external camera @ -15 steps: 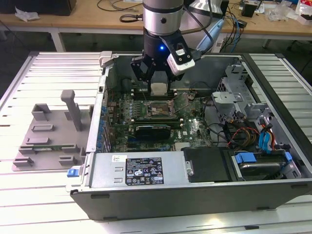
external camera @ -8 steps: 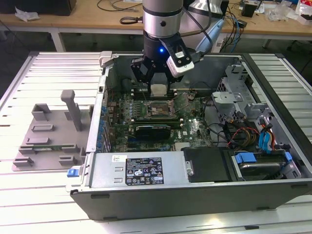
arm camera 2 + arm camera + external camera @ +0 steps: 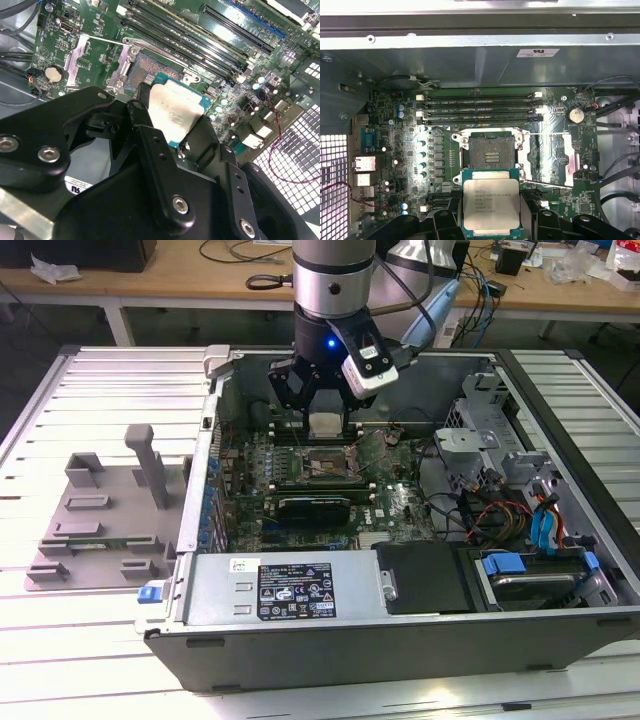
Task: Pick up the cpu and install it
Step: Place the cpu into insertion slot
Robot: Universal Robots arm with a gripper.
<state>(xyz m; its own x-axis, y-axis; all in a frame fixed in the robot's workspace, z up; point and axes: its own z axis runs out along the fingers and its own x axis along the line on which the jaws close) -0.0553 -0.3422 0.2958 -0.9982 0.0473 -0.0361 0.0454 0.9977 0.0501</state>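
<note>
The gripper (image 3: 172,122) is pinching the cpu (image 3: 175,112). Its two black fingers (image 3: 202,135) press on two opposite edges of the chip, and the other two edges are free. In the exterior view the gripper (image 3: 325,418) hangs low inside the open computer case (image 3: 400,660) with the cpu (image 3: 325,425) under it, above the green board (image 3: 400,505).

In the first wrist view the cpu (image 3: 491,205) is in the air just beside the open socket (image 3: 492,152), on the side away from the memory slots (image 3: 480,107). It is not seated yet, and the socket's metal frame (image 3: 547,160) is folded open to one side.

To do this step well, I think the chip must stay level and its four corners must meet the socket opening exactly. It should go in without any push, because a tilt could bend the small contacts.

The silver top faces up and away from the board. The edges run parallel to the socket's edges. The chip is almost square; the slightly longer side seems to point toward the memory slots, but I cannot be sure.
</note>
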